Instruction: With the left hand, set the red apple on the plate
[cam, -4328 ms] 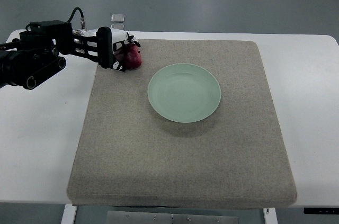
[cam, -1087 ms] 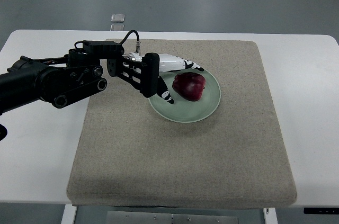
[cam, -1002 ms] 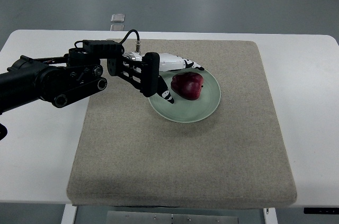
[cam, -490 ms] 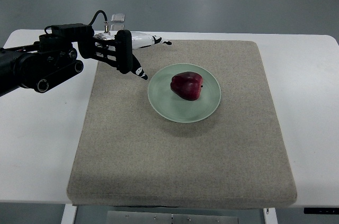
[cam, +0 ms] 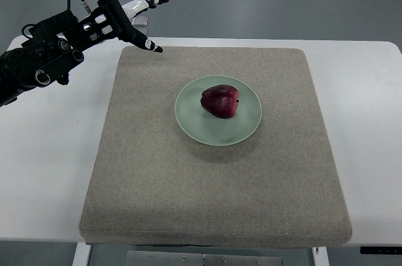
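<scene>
A dark red apple lies on the pale green plate, a little above the plate's middle. The plate sits on a grey felt mat. My left hand is at the far left corner of the mat, raised, well apart from the apple. Its fingers are spread and it holds nothing. Its black arm comes in from the left edge. The right arm is out of sight.
The mat covers most of a white table. A small clear object stands at the table's far edge, partly behind my left hand. Grey floor lies beyond the table.
My left hand carried the apple from the mat's far left corner onto the plate, let go of it, and drew back up and to the left. The apple now rests on the plate.
</scene>
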Controlling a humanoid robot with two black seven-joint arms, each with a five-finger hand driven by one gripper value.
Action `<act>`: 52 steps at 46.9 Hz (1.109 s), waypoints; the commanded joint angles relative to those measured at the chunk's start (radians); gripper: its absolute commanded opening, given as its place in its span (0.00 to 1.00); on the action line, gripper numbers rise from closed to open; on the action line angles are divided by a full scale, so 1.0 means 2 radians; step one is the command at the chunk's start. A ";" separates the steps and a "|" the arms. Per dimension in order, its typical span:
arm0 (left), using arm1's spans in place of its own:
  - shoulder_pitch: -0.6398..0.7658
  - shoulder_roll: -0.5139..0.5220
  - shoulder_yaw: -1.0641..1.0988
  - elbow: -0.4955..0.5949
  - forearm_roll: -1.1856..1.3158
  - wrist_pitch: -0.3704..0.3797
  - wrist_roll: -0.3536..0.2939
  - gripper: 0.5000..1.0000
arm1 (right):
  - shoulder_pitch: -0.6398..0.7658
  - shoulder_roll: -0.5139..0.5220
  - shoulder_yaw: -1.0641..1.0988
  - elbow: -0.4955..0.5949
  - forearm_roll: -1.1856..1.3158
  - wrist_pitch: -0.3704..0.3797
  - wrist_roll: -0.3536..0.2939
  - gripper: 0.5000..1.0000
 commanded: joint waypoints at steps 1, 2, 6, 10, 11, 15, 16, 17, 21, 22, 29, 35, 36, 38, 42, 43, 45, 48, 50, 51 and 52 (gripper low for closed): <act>0.002 -0.011 -0.001 0.014 -0.073 0.004 0.008 0.99 | 0.000 0.000 0.000 0.000 0.000 0.000 0.000 0.93; 0.003 -0.014 -0.001 0.019 -0.092 0.005 0.010 0.99 | 0.000 0.000 0.000 0.000 0.001 0.000 0.000 0.93; 0.003 -0.024 -0.003 0.041 -0.172 0.006 0.017 0.99 | 0.000 0.000 0.000 0.000 0.000 0.000 0.000 0.93; 0.002 -0.033 -0.003 0.060 -0.270 0.006 0.032 0.99 | 0.000 0.000 0.000 0.000 0.000 0.000 0.000 0.93; 0.002 -0.035 -0.006 0.065 -0.294 0.006 0.038 0.99 | 0.000 0.000 0.000 0.000 0.000 0.000 0.000 0.93; 0.002 -0.043 -0.022 0.083 -0.384 0.006 0.070 0.99 | 0.000 0.000 0.000 0.000 0.000 0.000 0.000 0.93; 0.002 -0.046 -0.026 0.089 -0.404 0.005 0.079 0.99 | 0.000 0.000 0.000 0.000 0.000 0.000 0.000 0.93; 0.002 -0.048 -0.032 0.095 -0.421 0.005 0.088 0.99 | 0.000 0.000 0.000 0.000 0.001 0.000 0.000 0.93; 0.003 -0.055 -0.055 0.109 -0.476 0.005 0.111 0.99 | 0.000 0.000 0.000 0.000 0.001 0.000 0.000 0.93; 0.004 -0.056 -0.059 0.110 -0.485 0.005 0.112 0.99 | 0.000 0.000 0.000 0.000 0.000 0.000 0.000 0.93; 0.028 -0.065 -0.094 0.113 -0.510 -0.010 0.109 0.99 | 0.000 0.000 0.000 0.000 0.000 0.000 0.000 0.93; 0.051 -0.070 -0.144 0.128 -0.510 -0.069 0.093 0.99 | 0.000 0.000 0.000 0.000 0.001 0.000 0.000 0.93; 0.053 -0.070 -0.151 0.133 -0.510 -0.082 0.088 0.99 | 0.000 0.000 0.000 0.000 0.000 0.000 0.000 0.93; 0.055 -0.074 -0.159 0.143 -0.510 -0.106 0.080 0.99 | 0.000 0.000 0.000 0.000 0.000 0.000 0.000 0.93; 0.057 -0.084 -0.170 0.155 -0.511 -0.145 0.065 0.99 | 0.000 0.000 0.000 0.000 0.001 0.000 0.000 0.93; 0.059 -0.084 -0.174 0.156 -0.511 -0.154 0.063 0.99 | 0.000 0.000 0.000 0.000 0.000 0.000 0.000 0.93; 0.061 -0.084 -0.188 0.158 -0.514 -0.167 0.057 0.99 | 0.000 0.000 0.000 0.000 0.000 0.000 0.000 0.93; 0.065 -0.084 -0.208 0.159 -0.520 -0.177 0.055 0.99 | 0.000 0.000 0.000 0.000 0.000 0.000 0.000 0.93; 0.069 -0.084 -0.215 0.159 -0.520 -0.176 0.055 0.99 | 0.000 0.000 0.000 0.000 0.000 0.000 0.000 0.93; 0.070 -0.084 -0.216 0.158 -0.520 -0.176 0.055 0.99 | 0.000 0.000 0.000 0.000 0.000 0.000 0.000 0.93; 0.073 -0.084 -0.216 0.158 -0.521 -0.176 0.054 0.99 | 0.000 0.000 0.000 0.000 0.000 0.000 0.000 0.93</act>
